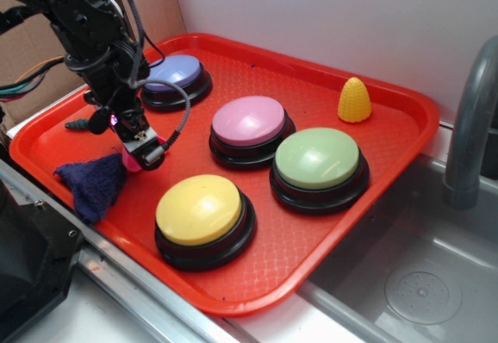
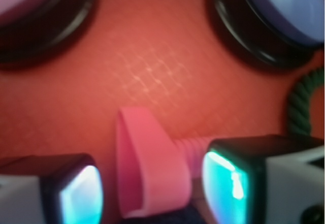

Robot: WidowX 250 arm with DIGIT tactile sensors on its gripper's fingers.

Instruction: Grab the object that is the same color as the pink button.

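A red tray [image 1: 257, 273] with a waffled floor sits on a pale tabletop [image 1: 85, 320], a white wall [image 1: 327, 8] behind it and a steel sink [image 1: 420, 281] with a grey faucet [image 1: 467, 125] off to the right.

From the left edge of the exterior view: brown cardboard [image 1: 39, 47] in the corner, then the black arm reaching down over the tray's near-left part. Below it lies a dark purple cloth [image 1: 93, 183], at about eight o'clock from the tool [image 1: 140, 152]. The tool is low over the tray floor, and the hollow pink piece shows as a sliver of hot pink right against it.

The wrist view is clearer — the piece [image 2: 152, 168] stands on edge between the two fingers [image 2: 231, 181], its ribbed stem near the right-hand one, a gap on the other side. The fingers are spread, not yet pinching it.

Further right: a lavender-blue button [image 1: 175, 78] at twelve o'clock from the tool, the pink button [image 1: 250, 125] at two o'clock, a yellow button [image 1: 204, 218] at four o'clock, then a green button [image 1: 319, 164] and — toward the far right corner — a small yellow corn-shaped toy [image 1: 354, 100].
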